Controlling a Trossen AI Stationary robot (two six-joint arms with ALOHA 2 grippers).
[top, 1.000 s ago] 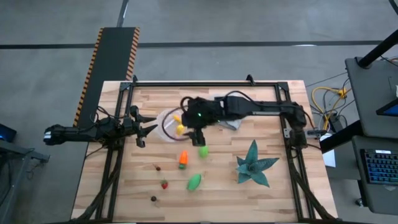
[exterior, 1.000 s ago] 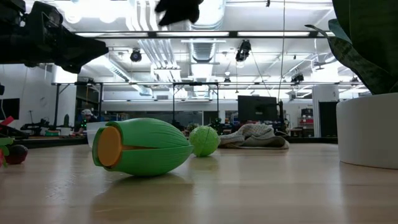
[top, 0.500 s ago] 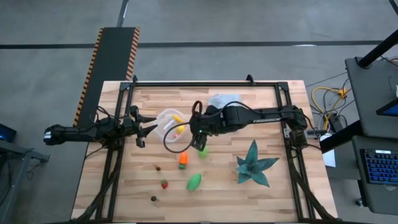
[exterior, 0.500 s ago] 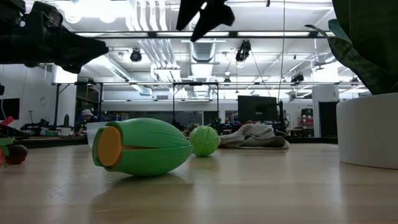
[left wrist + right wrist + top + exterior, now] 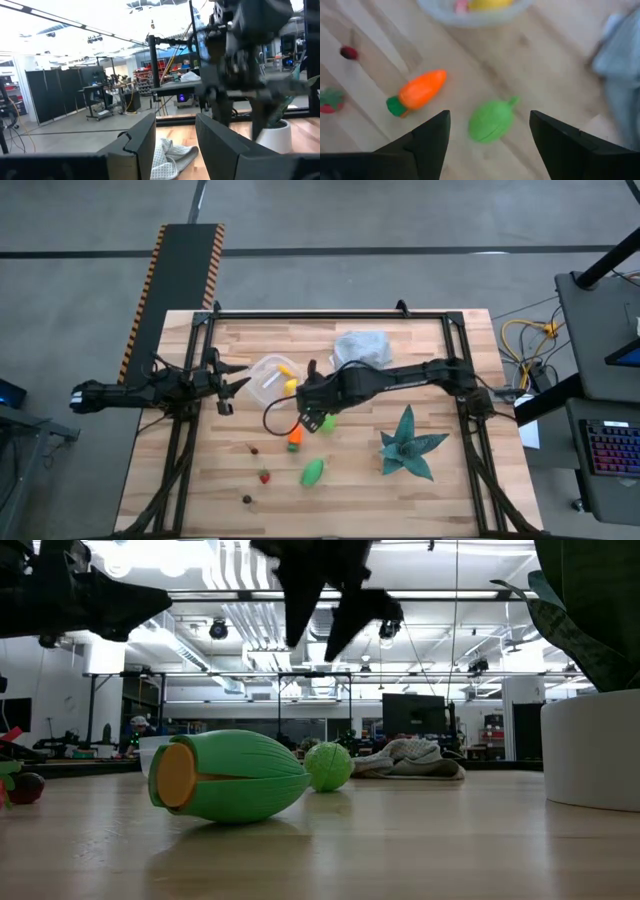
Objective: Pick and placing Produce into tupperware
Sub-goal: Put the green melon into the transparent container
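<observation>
Right tool (image 5: 487, 137) spread above green fruit (image 5: 491, 121), partly hidden overhead.

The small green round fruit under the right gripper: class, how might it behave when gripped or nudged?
The small green round fruit looks nearly spherical, so a nudge would probably roll it. Its veined plastic-looking skin may slip between the fingers of the open right gripper above it. It seems rigid, likely keeping its shape.

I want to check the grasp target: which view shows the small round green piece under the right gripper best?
The right wrist view: the round green piece lies unobstructed between the open right gripper's fingers. The high view partly hides it under the arm. The low view shows it small, behind the big green pod. The left wrist view misses it.
</observation>
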